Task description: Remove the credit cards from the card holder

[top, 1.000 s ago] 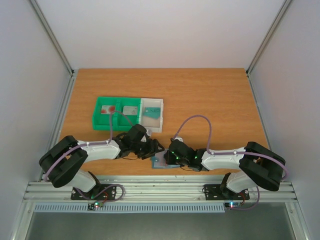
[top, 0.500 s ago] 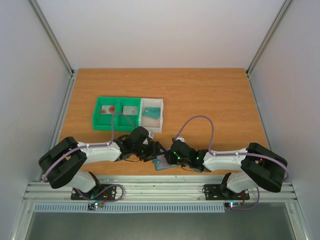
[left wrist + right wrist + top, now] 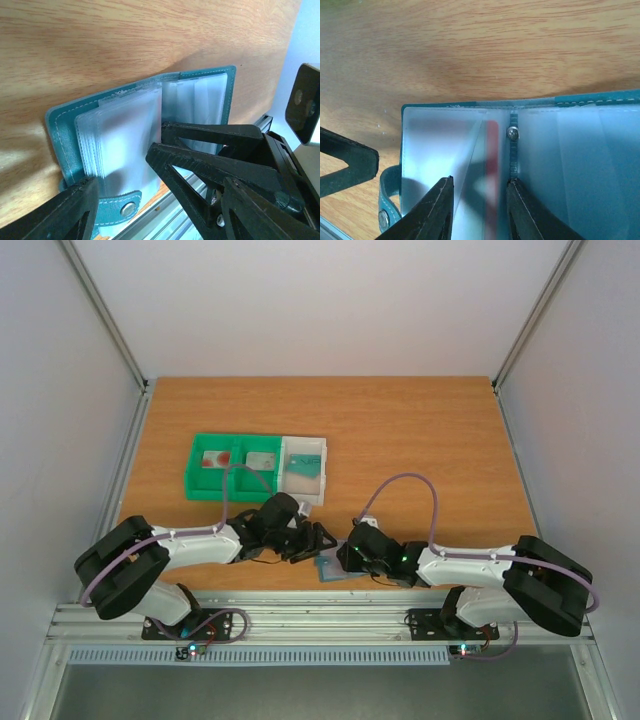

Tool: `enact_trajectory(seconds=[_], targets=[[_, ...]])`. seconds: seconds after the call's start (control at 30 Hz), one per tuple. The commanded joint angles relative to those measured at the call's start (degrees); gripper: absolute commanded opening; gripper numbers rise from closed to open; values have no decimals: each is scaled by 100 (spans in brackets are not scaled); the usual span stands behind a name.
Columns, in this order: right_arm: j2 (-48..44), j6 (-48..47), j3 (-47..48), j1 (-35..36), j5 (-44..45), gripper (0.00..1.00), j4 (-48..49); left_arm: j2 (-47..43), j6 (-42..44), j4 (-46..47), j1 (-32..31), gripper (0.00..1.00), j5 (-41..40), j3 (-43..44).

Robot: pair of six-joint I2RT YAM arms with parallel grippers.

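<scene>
At the near edge of the table (image 3: 430, 430), between the two arms, the card holder (image 3: 336, 568) lies open and flat. Its teal cover faces down, its clear plastic sleeves (image 3: 125, 135) are fanned upward, and a snap strap (image 3: 122, 209) sticks out at one edge. Compared with a second ago it sits a little further to the right. The right arm has sunk lower and swung its elbow out toward the right side, while its gripper has stayed over the holder. The right gripper (image 3: 479, 200) has its jaws a narrow gap apart, straddling the sleeve just beside the spine. A red-striped card (image 3: 492, 150) shows through that sleeve, still inside, and whether the fingers touch the plastic cannot be told. The left gripper (image 3: 122, 170) has shifted slightly rightward and hangs over the holder's left side with jaws spread wide, clamping nothing. Further back on the left, the green tray (image 3: 197, 486) and the white tray (image 3: 305, 444) touching its right side are unmoved. A pale card (image 3: 214, 459) with a red mark and a greyish card (image 3: 260, 460) lie in the green one, and a teal card (image 3: 303, 472) lies in the white one.
</scene>
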Motion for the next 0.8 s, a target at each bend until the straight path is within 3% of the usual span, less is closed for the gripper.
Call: enact_trajectory(seconds=[0.0,0.27,0.77], targets=[[-297,-74,-74,-5,265,32,-498,-92,52,385,-32,68,63,199],[-249,-82,-34,-10,251,31,-527,318,-87,795,-40,68,214,211],[254,219,-206,-10,157,14,-340,572,4,674,-41,68,35,255]])
